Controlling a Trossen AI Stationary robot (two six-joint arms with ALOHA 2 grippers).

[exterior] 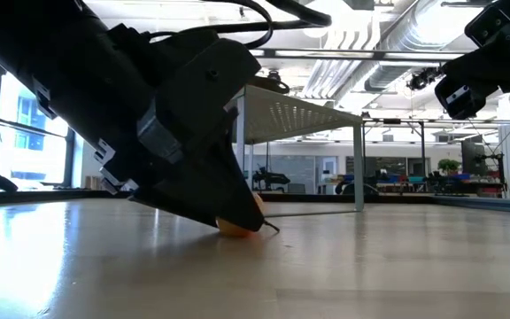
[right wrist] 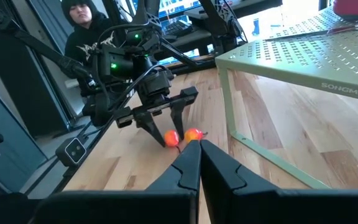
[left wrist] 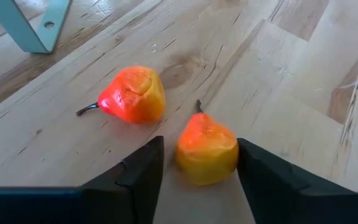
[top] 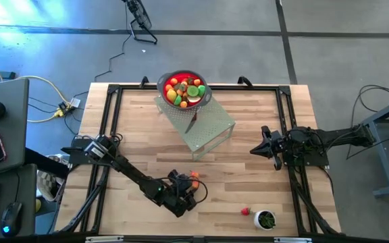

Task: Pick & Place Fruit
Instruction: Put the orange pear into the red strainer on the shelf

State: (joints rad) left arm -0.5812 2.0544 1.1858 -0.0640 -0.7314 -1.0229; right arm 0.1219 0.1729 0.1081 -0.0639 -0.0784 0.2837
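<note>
Two orange-yellow pear-shaped fruit pieces lie on the wooden table. One sits between the fingers of my open left gripper, near the table's front middle. The other lies on its side just beyond it. The left fingers reach slanting down on either side of the nearer fruit. A red bowl heaped with fruit stands on a pale green perforated rack. My right gripper waits shut at the table's right, above the wood. My left gripper has the nearer fruit between its fingers. One finger stands right at the fruit's side, and the other leaves a thin gap. Whether either finger touches it I cannot tell. The fruit rests on the table, stem pointing away.
A silver knife lies on the rack. A small red fruit and a white cup with green contents sit near the front right. A black frame runs around the table. A person sits beyond the table's left side.
</note>
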